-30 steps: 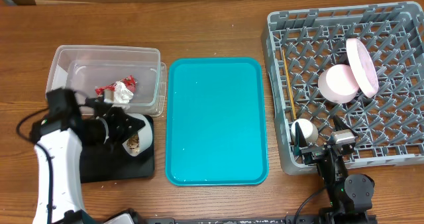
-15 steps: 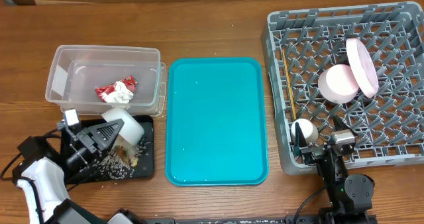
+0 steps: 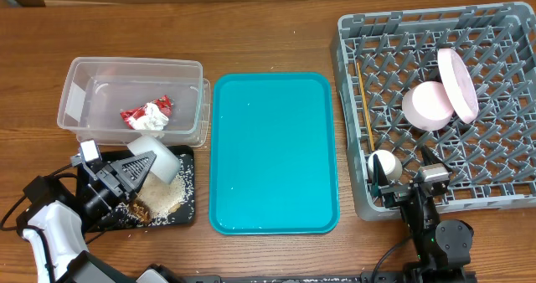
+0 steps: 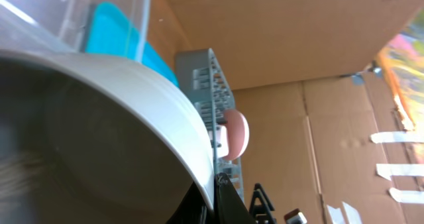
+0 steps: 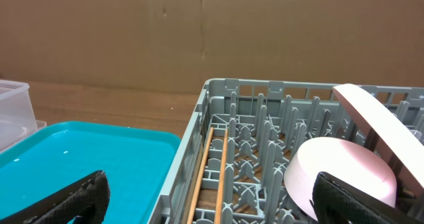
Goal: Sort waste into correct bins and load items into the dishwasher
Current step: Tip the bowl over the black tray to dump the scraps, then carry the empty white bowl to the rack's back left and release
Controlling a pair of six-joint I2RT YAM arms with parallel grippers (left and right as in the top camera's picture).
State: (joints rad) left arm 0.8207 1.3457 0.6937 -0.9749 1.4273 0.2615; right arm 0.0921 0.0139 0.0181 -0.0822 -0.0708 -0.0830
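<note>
Overhead, the left pincer (image 3: pixel 138 167) is clamped on the rim of the white bowl (image 3: pixel 161 153), which it holds tipped on its side above the black tray (image 3: pixel 189 214). Directly below that pincer, on the tray, lies a heap of brown food scraps and white grains (image 3: pixel 155 199). Just beyond it stands the clear tub (image 3: pixel 77 80), with the red-and-silver wrapper (image 3: pixel 133 114) and the white tissue (image 3: pixel 153 113) touching each other inside. To this pincer's right the teal tray (image 3: pixel 272 149) rests on the worktop (image 3: pixel 251 40).

In the right wrist view, the right pincer (image 5: pixel 209 181) has its fingers spread wide and grips nothing. It hangs at the near edge of the dish rack (image 3: pixel 345 82). Straight ahead of it, the two chopsticks (image 5: pixel 207 168) lie side by side in the rack's left channel. Ahead and to its right the pink bowl (image 5: pixel 338 171) sits upside down against the plate (image 5: pixel 381 128), which stands tilted on edge. The small white cup (image 3: pixel 383 163) sits in the rack's near left corner, just beside this pincer.
</note>
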